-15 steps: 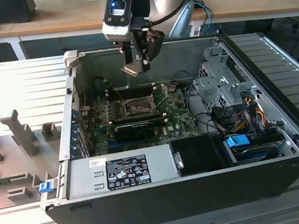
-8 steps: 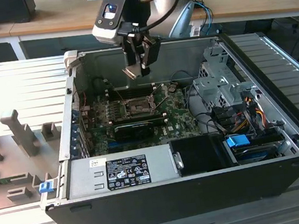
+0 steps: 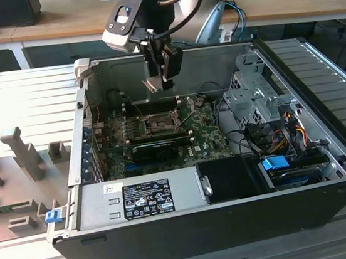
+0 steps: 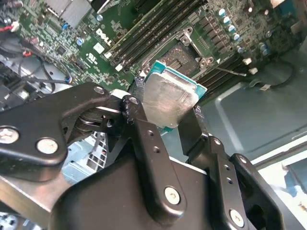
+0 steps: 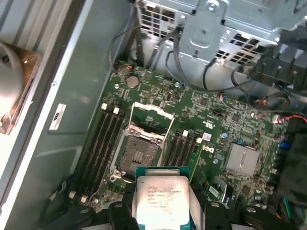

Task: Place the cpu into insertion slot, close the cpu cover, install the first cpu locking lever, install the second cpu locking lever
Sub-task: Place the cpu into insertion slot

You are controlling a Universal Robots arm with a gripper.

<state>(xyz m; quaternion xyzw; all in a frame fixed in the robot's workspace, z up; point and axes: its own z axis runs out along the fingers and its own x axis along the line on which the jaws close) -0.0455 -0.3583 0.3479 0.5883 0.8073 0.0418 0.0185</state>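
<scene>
The first step is in hand: putting the chip in its place. The black jaws are closed on the small flat square chip with the silver-grey metal top (image 4: 168, 98) and pinch it by two opposite edges.

In the exterior view the chip (image 3: 155, 84) hangs in the air inside the big open black and grey computer case (image 3: 235, 223). The case sits on the grey ridged surface (image 3: 17, 98). The chip is above the green circuit board (image 3: 205, 132) and does not touch it.

The square dark socket with the silver metal frame (image 5: 139, 155) lies empty on the board, near the chip but apart from it. The thin square metal cover with the window (image 5: 151, 117) stands tipped up at one edge of the socket, so the way in is free. The cover is not yet shut.

I think this move calls for care. The chip has to be flat and square over the socket, with its sides lined up, and come down softly so nothing bends.
</scene>
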